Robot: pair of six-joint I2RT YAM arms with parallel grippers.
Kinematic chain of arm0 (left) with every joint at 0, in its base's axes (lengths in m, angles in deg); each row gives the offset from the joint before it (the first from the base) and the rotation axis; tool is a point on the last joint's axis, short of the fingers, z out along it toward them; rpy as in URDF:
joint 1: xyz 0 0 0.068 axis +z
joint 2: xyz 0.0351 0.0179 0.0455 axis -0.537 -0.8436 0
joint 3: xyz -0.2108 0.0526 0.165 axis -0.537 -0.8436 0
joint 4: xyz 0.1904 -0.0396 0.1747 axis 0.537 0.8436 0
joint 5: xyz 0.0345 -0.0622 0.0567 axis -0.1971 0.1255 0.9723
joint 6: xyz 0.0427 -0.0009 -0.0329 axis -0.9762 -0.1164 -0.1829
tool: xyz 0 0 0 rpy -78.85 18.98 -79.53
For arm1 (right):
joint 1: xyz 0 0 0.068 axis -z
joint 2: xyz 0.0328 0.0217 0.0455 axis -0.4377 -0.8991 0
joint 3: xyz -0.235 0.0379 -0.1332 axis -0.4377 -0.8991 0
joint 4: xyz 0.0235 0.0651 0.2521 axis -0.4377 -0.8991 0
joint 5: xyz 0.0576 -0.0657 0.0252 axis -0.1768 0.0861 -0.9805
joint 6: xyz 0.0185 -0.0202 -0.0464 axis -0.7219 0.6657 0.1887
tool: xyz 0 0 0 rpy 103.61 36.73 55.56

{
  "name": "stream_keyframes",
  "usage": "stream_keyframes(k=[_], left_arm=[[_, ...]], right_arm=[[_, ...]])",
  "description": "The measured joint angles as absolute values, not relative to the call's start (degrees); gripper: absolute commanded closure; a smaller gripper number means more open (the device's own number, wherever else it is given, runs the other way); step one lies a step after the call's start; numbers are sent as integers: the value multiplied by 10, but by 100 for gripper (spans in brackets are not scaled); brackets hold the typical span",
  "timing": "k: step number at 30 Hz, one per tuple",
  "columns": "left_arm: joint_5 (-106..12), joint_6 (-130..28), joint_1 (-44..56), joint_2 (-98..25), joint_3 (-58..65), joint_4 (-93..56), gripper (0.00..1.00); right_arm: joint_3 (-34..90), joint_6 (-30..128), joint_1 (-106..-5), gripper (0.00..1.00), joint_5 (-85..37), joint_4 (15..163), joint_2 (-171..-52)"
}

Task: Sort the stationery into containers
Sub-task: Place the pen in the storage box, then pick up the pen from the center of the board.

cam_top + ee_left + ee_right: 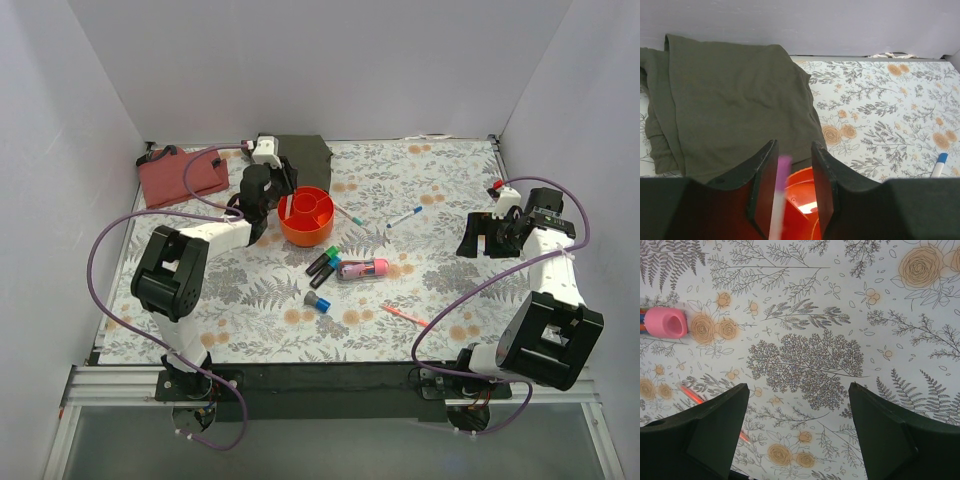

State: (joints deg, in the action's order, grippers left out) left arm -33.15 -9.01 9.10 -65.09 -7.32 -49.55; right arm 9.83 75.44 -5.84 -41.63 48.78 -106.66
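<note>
Thin white pen, pink-tipped, above the orange bowl
Left pincer released, pen between its fingers; right pincer released, spread wide.

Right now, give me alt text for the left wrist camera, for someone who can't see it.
The left gripper hangs over the orange bowl, a thin white pen with a pink tip standing blurred between its parted jaws. Behind lies a folded olive-green cloth on the floral table, with a blue-capped pen at the right edge.

The orange bowl is being shared: overhead from afar, left wrist close-up. The right wrist view is being aimed downward, right of it.
</note>
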Motion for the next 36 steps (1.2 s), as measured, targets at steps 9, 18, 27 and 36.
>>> stream_keyframes(k=[9, 18, 27, 36], left_arm=[[-318, -98, 91, -645, -76, -488, 49], [-338, -146, 109, -541, -41, -392, 21], [-681, -341, 110, -689, 434, -72, 16], [-751, -564, 53, -937, 600, 238, 14]], right_arm=[[101, 754, -58, 10, -419, 488, -1067], [217, 801, -120, 13, -476, 470, -1119], [308, 832, -172, 13, -496, 463, -1229], [349, 846, -171, 16, -522, 457, -1273]])
